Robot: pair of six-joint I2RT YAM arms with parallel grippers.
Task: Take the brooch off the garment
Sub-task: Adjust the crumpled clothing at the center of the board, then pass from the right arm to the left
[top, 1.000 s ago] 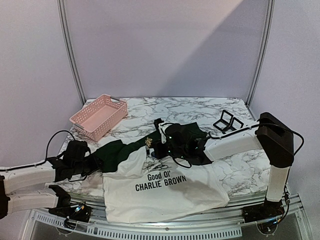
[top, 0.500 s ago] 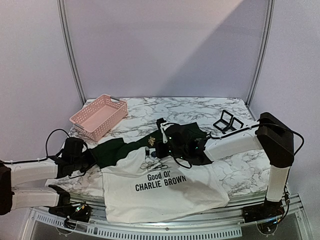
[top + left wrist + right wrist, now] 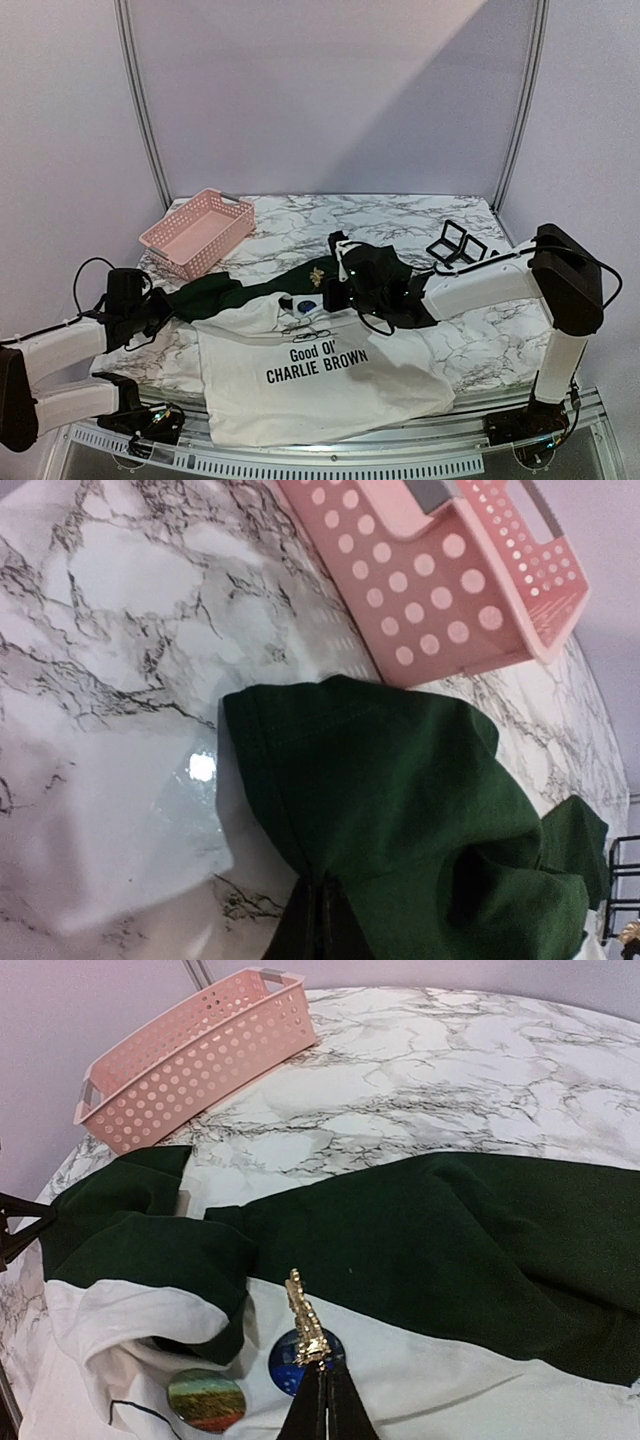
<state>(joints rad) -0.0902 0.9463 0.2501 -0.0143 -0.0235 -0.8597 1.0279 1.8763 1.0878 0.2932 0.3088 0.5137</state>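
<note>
Where the table (image 3: pixel 400 215) meets its near rail, I record the garment (image 3: pixel 330 400) lying flat with its hem toward the arm bases. The white chest carries black print reading "Good Ol' CHARLIE BROWN".

Just beyond the print, two round badges sit on the white cloth: a striped one (image 3: pixel 205 1400) and a blue one (image 3: pixel 285 1363). I can read no lettering on either.

The right gripper (image 3: pixel 322 1385) is pinched tight on the lower end of the brooch (image 3: pixel 303 1318), a gold piece standing upright above the fingertips, over the seam between the white chest and the dark green shoulder. I cannot tell whether its pin is free of the cloth.

To the left, the left gripper (image 3: pixel 322 900) is clamped on a fold of the green sleeve (image 3: pixel 400 820), which is drawn out sideways across the table.

Farther back on the left stands a pink perforated basket (image 3: pixel 200 1055), its near corner right up against the sleeve. On the right, behind the right arm, a small black hinged case (image 3: pixel 455 243) stands open. Its contents are too small to judge.

The table surface is white marble pattern with dark veins. Pale lilac walls (image 3: pixel 330 90) and two metal posts (image 3: pixel 140 100) close the back.
</note>
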